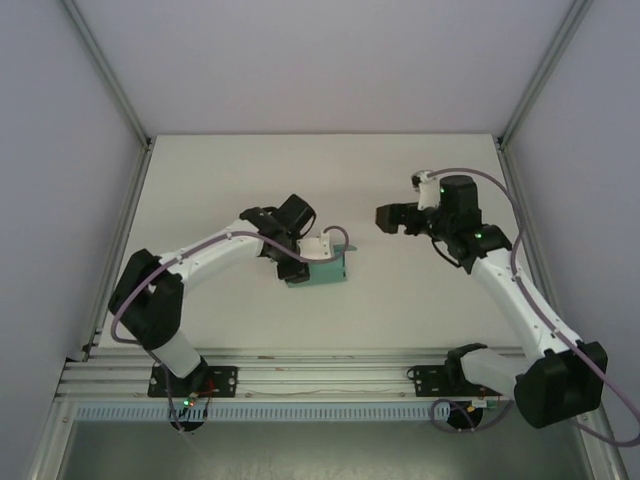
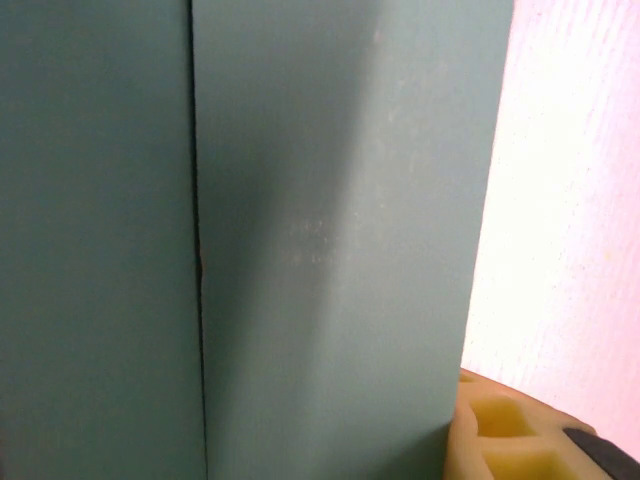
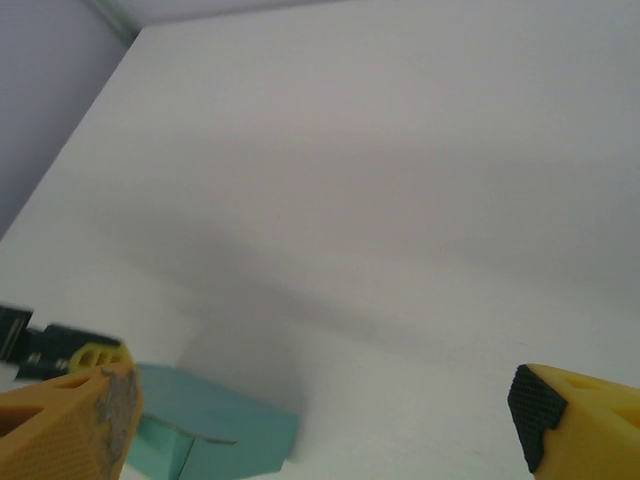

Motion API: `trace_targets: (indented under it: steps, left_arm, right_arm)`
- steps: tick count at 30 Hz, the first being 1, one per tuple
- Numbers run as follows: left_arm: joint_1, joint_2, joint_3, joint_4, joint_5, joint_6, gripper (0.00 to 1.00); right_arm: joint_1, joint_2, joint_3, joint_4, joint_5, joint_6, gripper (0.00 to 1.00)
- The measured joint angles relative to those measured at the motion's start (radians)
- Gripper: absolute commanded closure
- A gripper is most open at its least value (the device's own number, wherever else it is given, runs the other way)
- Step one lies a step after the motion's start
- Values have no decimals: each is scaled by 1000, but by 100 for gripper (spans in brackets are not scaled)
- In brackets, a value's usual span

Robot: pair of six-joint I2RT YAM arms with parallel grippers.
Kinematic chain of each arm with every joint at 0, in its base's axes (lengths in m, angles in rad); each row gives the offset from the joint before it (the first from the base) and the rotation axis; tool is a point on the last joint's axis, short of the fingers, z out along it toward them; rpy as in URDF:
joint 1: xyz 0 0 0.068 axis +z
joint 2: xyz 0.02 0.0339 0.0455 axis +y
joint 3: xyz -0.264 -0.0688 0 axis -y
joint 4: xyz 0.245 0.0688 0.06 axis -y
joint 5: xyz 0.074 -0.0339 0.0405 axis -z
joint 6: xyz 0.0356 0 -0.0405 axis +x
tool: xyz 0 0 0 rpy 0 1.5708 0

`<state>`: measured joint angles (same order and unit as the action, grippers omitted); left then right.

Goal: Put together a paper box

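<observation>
A: Eyes on the paper box [image 1: 325, 272]. It's teal card, sitting near the middle of the white tabletop [image 1: 250, 180], a touch toward six o'clock from centre.

B: And the left claw [image 1: 303, 262] is right on it, reaching in from the box's ten o'clock side and clamped onto the card.

A: From the left wrist the teal face is pressed up close. There's a dark seam [image 2: 198, 260] running top to bottom where two panels meet.

B: One yellow pad [image 2: 500, 435] shows at five o'clock in that view, tight against the box's edge.

A: Anything inside it?

B: Can't tell. The panels are folded up into a box shape and the interior is hidden.

A: Over to the right claw [image 1: 385, 218], then. It's at about two o'clock from the box, well apart, with its tips pointing toward nine o'clock.

B: Spread wide, and nothing between its orange-yellow fingers [image 3: 70, 420]. From that wrist the box lies at seven o'clock, resting on the tabletop, with a cut flap line on its near face.
</observation>
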<state>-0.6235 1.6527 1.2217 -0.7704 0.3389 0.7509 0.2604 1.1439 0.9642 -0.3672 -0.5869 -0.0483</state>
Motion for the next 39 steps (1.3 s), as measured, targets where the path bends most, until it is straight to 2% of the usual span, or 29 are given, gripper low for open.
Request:
trace_targets:
  steps: [5,7,14,17,20,24,29,33,39]
  left_arm:
    - [8,62,65,-41,29,2,61]
    - [11,75,80,-52,41,3,60]
    - [13,111,122,-69,73,6,59]
    - [13,119,132,-76,75,6,59]
    - [13,119,133,-78,76,6,59]
    - [13,119,133,-77,76,5,59]
    - [13,119,133,-75,71,-15,60]
    - [15,119,133,-74,66,-51,60]
    - [16,119,133,-59,53,-111,59]
  right_arm:
    - [47,134,1,-29,-140,-180,19]
    - [75,187,2,-46,-172,-238,28]
    - [143,315,84,-113,-222,-365,44]
    - [158,327,106,-128,-221,-394,60]
    - [161,327,114,-139,-214,-410,79]
    - [161,329,117,-159,-195,-416,90]
    - [184,329,120,-146,-140,-370,100]
    - [217,320,114,-101,-64,-268,100]
    - [254,294,55,37,31,123,100]
